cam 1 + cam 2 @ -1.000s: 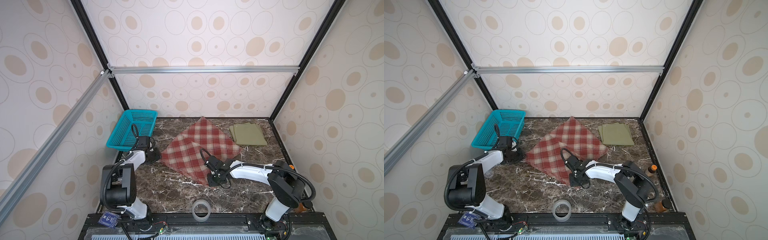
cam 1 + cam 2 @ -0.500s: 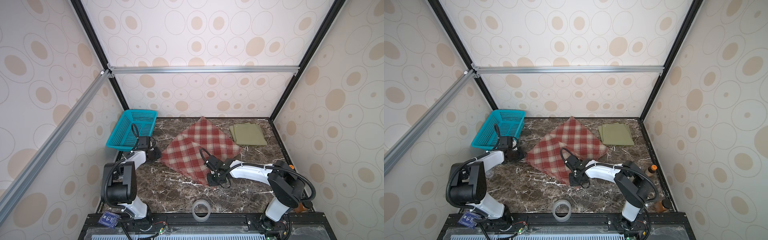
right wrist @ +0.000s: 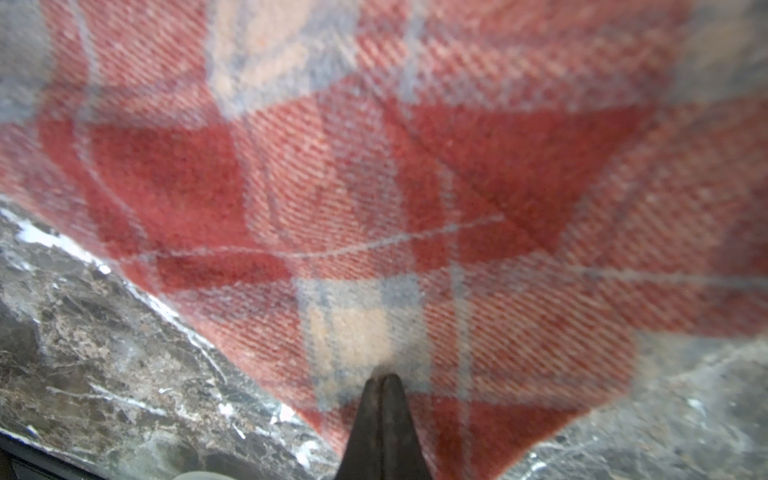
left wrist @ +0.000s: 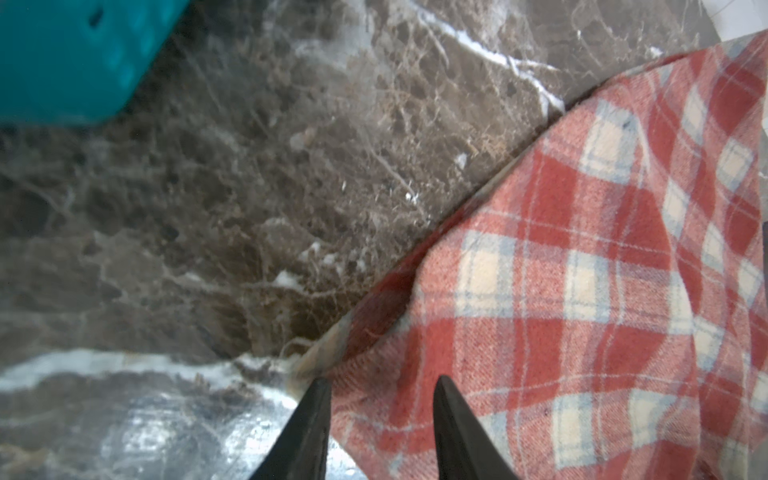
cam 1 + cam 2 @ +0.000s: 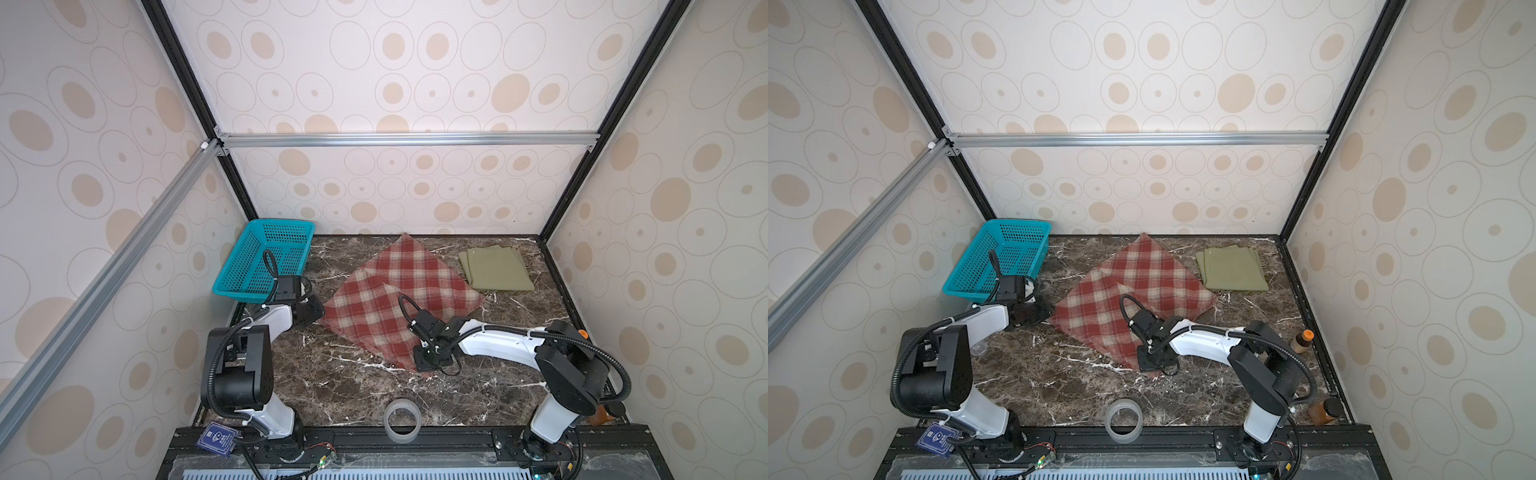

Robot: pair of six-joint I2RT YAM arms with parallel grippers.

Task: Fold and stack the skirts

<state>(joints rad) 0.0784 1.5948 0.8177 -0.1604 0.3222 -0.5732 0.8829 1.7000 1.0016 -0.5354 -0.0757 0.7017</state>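
Jaws of right gripper (image 3: 382, 378) clench the plaid skirt (image 3: 374, 187) corner; left gripper (image 4: 380, 386) jaws stand apart, another corner between them.

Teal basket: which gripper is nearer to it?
Left. The left gripper is in front of the basket, at the plaid skirt's side corner; the right gripper is farther off, shut on its front corner.

Both top views are bright and evenly lit, shadows soft. Left wrist view: white glare on the dark brown marble tabletop (image 4: 158, 432), blurred teal plastic mesh basket (image 4: 62, 54). Right wrist view: red-and-cream plaid woolly skirt (image 3: 374, 166) out of focus.
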